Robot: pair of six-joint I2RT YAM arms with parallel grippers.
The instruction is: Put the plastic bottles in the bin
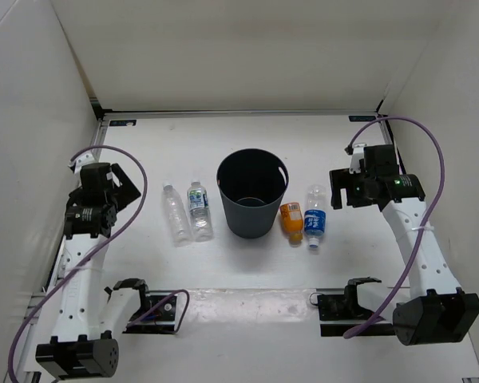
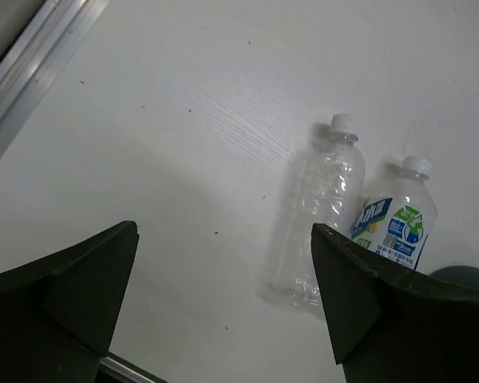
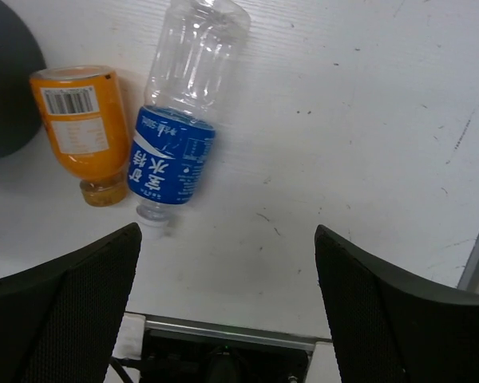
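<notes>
my left gripper [image 2: 223,231] and right gripper [image 3: 227,231] are hanging spread, empty. the plain clear plastic bottle [image 2: 323,207] and green-labelled bottle [image 2: 395,223] are lying left of the round dark grey-blue plastic bin [image 1: 251,215], the short orange bottle [image 3: 76,128] and blue-labelled bottle [image 3: 180,136] right. off-centre pinching is risking rolling them away. only the top view is showing the bin whole.

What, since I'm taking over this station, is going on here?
No bottle is in the bin yet. The plain bottle and green-labelled bottle lie left of it, the orange bottle and blue-labelled bottle right. The left gripper and right gripper hover open near their pairs, holding nothing.
</notes>
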